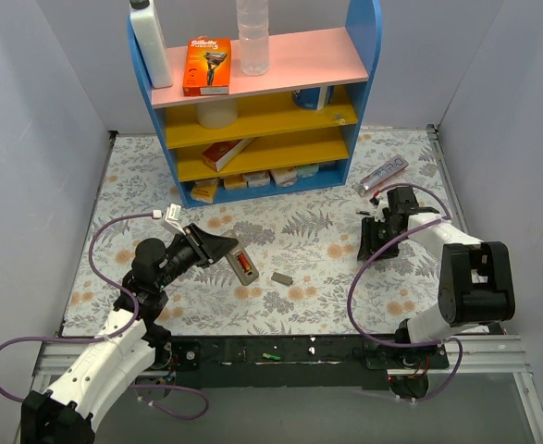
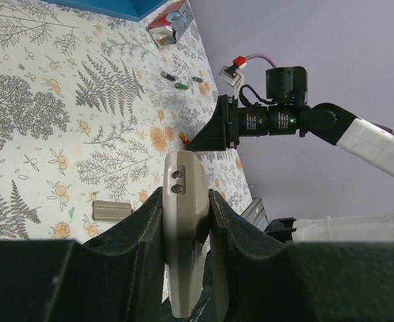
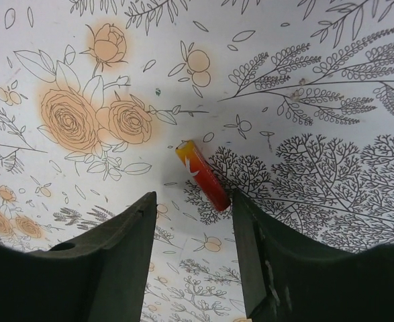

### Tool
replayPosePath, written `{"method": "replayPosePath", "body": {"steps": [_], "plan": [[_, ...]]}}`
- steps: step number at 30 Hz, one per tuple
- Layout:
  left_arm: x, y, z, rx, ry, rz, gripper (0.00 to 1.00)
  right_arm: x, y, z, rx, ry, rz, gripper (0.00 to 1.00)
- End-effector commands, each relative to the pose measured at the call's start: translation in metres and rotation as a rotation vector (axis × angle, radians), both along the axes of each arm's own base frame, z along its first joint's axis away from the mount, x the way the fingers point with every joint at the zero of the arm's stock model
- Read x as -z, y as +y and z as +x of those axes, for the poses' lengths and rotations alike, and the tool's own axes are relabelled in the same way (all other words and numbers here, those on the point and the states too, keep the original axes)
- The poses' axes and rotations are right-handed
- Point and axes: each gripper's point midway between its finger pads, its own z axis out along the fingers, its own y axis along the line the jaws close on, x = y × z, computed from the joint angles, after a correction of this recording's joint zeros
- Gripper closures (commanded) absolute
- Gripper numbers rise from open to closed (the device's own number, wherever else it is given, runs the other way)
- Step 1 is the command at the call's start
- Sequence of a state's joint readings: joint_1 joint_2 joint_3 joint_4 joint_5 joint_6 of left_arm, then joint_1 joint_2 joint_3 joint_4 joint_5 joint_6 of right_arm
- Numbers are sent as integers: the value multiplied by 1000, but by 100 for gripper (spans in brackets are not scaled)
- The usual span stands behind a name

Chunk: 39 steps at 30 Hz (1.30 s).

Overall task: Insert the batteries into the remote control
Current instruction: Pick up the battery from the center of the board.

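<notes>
Left gripper (image 2: 185, 196) is pinching the slim white-and-grey plastic remote control (image 1: 241, 263), with one black finger (image 2: 139, 231) pressed to each long side. In my left wrist view the handset stands on edge between them, with two small screws showing near its far end. From the top view it sits tilted over the floral tablecloth (image 1: 160, 185), back side toward the camera. The battery bay is uncovered and a red cylinder battery (image 1: 244, 266) sits inside it. The small loose grey rectangular cover piece (image 1: 281, 277) lies flat on the cloth just beside the remote, on the right arm's side.

Right gripper (image 3: 193, 199) is spread and pointed down at the cloth, well apart from the remote. A red-orange cylinder battery (image 3: 202, 176) lies flat and slanted in the gap, not pinched. It is nearer one dark finger (image 3: 254, 248), with its lower end right at that fingertip. I cannot tell if they touch.

Further out, my left wrist view shows three small batteries on the cloth beyond the right gripper: one grey (image 2: 168, 76), one green (image 2: 182, 86) and one dark (image 2: 198, 79). They lie close together but apart.

A long silver-purple tube (image 1: 382, 174) lies near the right foot of the blue shelf unit (image 1: 364, 55). The unit has a pink top board and yellow boards below. An orange razor box (image 1: 206, 66), a white bottle (image 1: 149, 42) and a clear bottle (image 1: 252, 37) stand on the pink board. Boxes on the lower boards are too small to read.
</notes>
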<state>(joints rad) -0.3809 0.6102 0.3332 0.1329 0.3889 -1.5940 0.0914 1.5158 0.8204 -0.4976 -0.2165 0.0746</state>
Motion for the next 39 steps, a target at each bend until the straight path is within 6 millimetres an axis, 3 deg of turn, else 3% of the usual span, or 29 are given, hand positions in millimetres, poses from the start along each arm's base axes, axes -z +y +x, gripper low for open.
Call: {"method": "replayPosePath", "body": {"steps": [1, 6, 18, 24, 25, 28, 31, 34, 37, 39], "plan": [[-3, 0, -2, 3, -12, -10, 100, 2, 0, -9, -4, 14, -9, 44], [-5, 1, -2, 3, -14, -12, 100, 3, -3, -4, -35, 1, -104, 50], [-4, 0, -1, -4, -1, -28, 100, 14, 0, -14, -97, 47, -216, 66], [-5, 0, 1, -9, 9, -56, 100, 16, -3, -13, -105, 46, -254, 83], [-4, -1, 1, -9, 10, -59, 100, 12, -2, -11, -104, 27, -255, 91], [-5, -2, 2, -11, 9, -109, 100, -2, 6, -7, -128, -10, -227, 99], [-1, -2, 2, -16, 13, -156, 100, -30, 25, -1, -185, -72, -173, 99], [3, -1, 3, -26, 13, -178, 100, -70, 59, 7, -274, -165, -105, 99], [3, -1, 4, -31, -4, -202, 100, -105, 101, -1, -389, -215, -37, 99], [10, 1, 5, -44, 0, -204, 100, -119, 129, -16, -470, -214, -5, 99]]}}
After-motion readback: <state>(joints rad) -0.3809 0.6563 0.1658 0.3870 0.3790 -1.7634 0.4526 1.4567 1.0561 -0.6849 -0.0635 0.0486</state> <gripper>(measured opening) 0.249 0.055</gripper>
